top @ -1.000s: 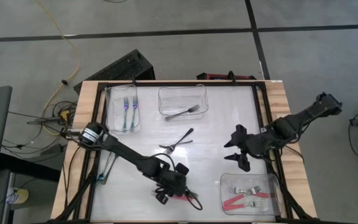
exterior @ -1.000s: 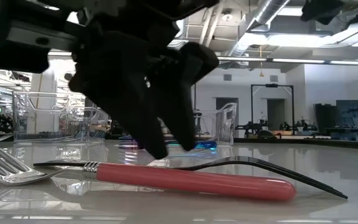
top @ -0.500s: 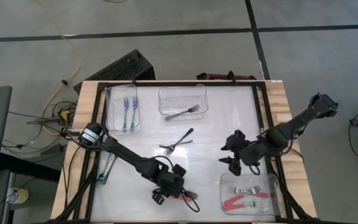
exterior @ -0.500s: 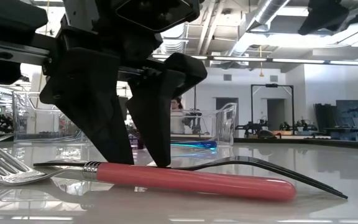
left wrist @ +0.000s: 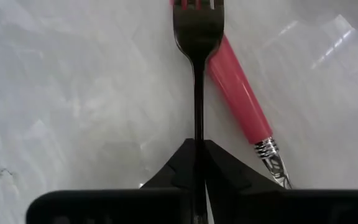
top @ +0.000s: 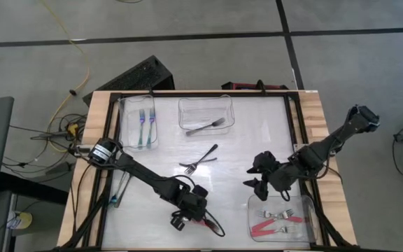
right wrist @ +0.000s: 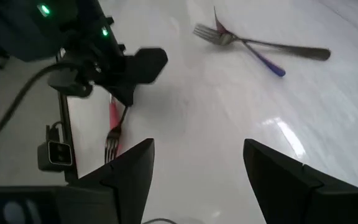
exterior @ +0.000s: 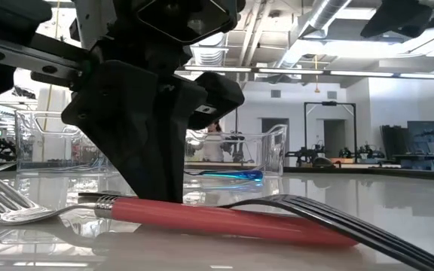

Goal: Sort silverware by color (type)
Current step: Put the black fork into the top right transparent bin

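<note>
My left gripper (top: pixel 187 212) is down at the table's near edge, shut on a black fork (left wrist: pixel 197 37). That fork crosses over a red-handled fork (left wrist: pixel 240 102) lying on the table. In the low view the dark fingers (exterior: pixel 153 150) stand just behind the red handle (exterior: pixel 224 222), and the black tines (exterior: pixel 345 226) reach toward the camera. My right gripper (top: pixel 259 176) hangs open above the table, just beyond the near-right tub (top: pixel 306 231). A black fork and a blue-handled fork (top: pixel 200 159) lie crossed at mid-table. My left gripper pinches the black fork's thin handle (left wrist: pixel 197 134) between its two fingers, which come from above and point down. The handle runs straight out between the fingers. The fork lies low and nearly level, its tine end across the red handle.
Three clear tubs stand on the table: far left (top: pixel 124 136) with blue forks, far middle (top: pixel 184 105) with a black fork, and near right with red forks. A teal fork (top: pixel 119 189) lies by the left edge. There is open table between the two grippers.
My left gripper has come down behind the red handle and shut on the black fork's handle. The black fork has swung, so its tines now point nearer the low camera. My right gripper has drifted toward the table's left and near edge, still open.
</note>
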